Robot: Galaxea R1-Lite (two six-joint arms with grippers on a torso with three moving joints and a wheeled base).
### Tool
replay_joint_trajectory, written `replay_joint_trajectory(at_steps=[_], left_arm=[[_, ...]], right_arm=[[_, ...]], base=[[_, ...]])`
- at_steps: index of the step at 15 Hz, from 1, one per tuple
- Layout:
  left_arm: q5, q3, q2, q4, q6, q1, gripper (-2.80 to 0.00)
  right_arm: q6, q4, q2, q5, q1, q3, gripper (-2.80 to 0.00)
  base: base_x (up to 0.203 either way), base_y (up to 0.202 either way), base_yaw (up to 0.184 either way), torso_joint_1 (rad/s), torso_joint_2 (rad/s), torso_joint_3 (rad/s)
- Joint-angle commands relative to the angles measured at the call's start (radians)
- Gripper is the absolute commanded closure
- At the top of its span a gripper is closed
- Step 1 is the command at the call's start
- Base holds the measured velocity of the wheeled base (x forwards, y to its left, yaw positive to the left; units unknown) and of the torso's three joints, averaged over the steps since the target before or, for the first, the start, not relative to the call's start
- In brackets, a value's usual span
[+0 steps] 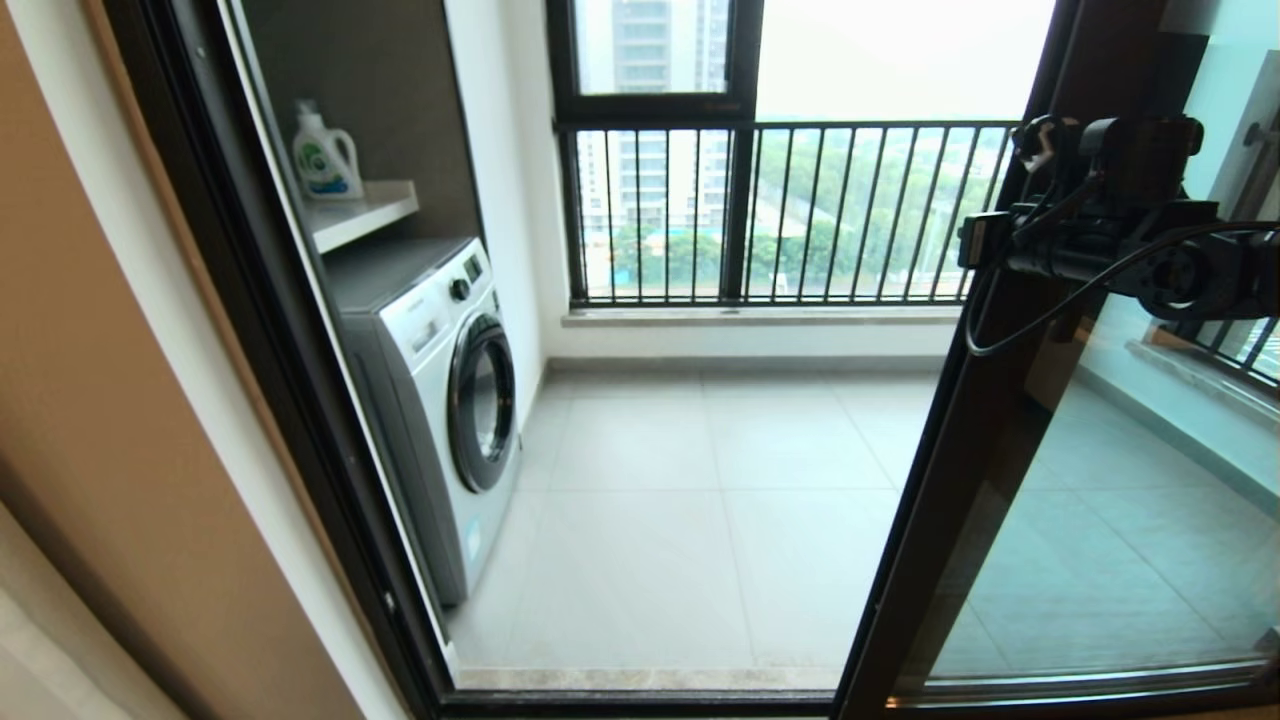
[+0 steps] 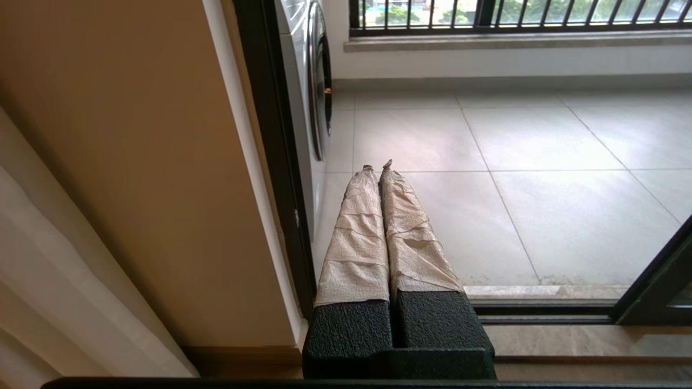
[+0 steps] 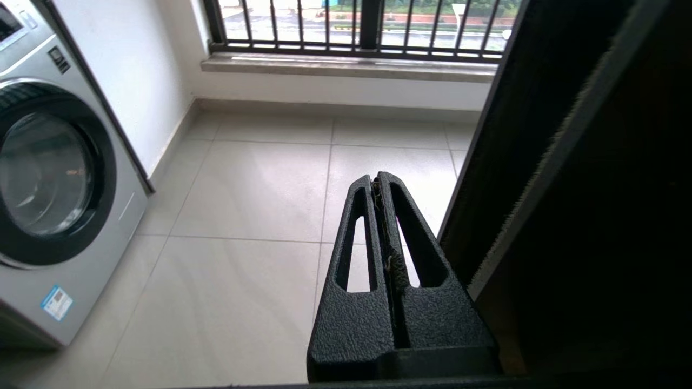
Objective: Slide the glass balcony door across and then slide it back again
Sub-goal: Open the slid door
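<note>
floor: pale grey square-tiled balcony floor (image 1: 700,520) | left: white front-loading washing machine (image 1: 450,400), white wall shelf (image 1: 360,215) with white detergent bottle (image 1: 325,155) | back: dark-framed window with vertical black railing bars (image 1: 780,210), daylight | near left: tan interior wall (image 1: 110,400)

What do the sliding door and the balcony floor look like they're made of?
The glass balcony door looks like clear, faintly green glass, since the floor shows through it, set in a dark frame, probably painted metal. The balcony floor looks like pale glazed tile: grout lines and a soft sheen.
</note>
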Motion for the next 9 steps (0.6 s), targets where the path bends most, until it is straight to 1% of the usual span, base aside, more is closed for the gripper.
replay_joint_trajectory(at_steps=[1,3,5,7,9], left_arm=[[0.0,0.0,0.002,0.0,0.001,0.0,0.0],[0.0,0.0,0.002,0.0,0.001,0.0,0.0],[0.0,0.0,0.002,-0.001,0.001,0.0,0.0],[0.0,0.0,0.002,0.0,0.001,0.0,0.0],[0.0,0.0,0.002,0.0,0.001,0.0,0.0]], right_arm=[[0.0,-0.006,-0.025,0.005,-0.012,0.001,0.0],[0.007,-0.006,-0.032,0.004,-0.01,0.01,0.0],[0.006,-0.013,-0.057,0.004,0.001,0.063,0.0],[0.002,-0.058,-0.063,-0.001,0.018,0.094,0.0],[0.001,-0.065,-0.06,-0.023,0.018,0.096,0.0]], base=[[0.0,0.0,0.0,0.0,0.0,0.0],[0.0,0.0,0.0,0.0,0.0,0.0],[0.0,0.0,0.0,0.0,0.0,0.0],[0.0,0.0,0.0,0.0,0.0,0.0],[0.0,0.0,0.0,0.0,0.0,0.0]])
